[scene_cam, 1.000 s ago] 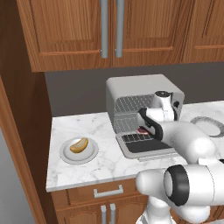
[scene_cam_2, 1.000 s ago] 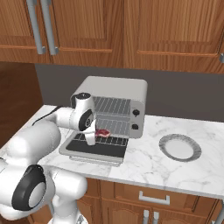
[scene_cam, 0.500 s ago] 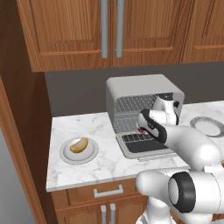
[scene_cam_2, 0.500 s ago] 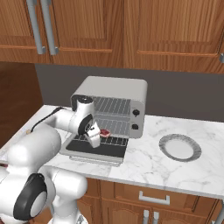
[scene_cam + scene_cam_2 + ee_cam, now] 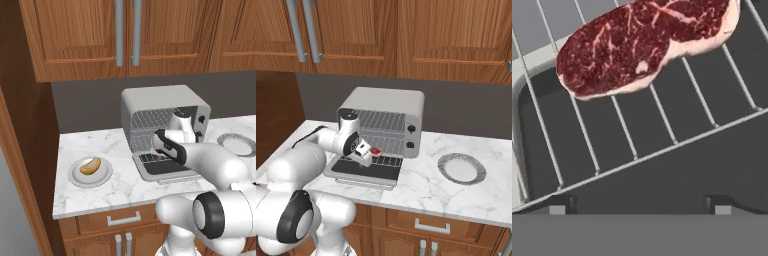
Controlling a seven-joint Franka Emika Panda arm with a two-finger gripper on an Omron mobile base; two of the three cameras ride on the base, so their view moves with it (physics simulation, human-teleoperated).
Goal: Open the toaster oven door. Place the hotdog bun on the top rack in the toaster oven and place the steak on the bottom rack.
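While the toaster oven stands on the marble surface with its door dropped flat, I have the claw over that door at the oven's mouth. My hand camera shows the steak lying on the wires of the bottom rack, with both fingertips spread wide apart and nothing between them, so I judge the claw open and the meat released. To finish this step cleanly I would draw straight back along the door, staying low enough to miss the top rack and not nudging the wires. The steak is a flat slab, deep red with pale marbling and a creamy fat edge; it sits near the rack's front bar, so I would check that it rests fully on the wires. The hotdog bun, golden-tan, waits on its plate left of the oven, well apart.
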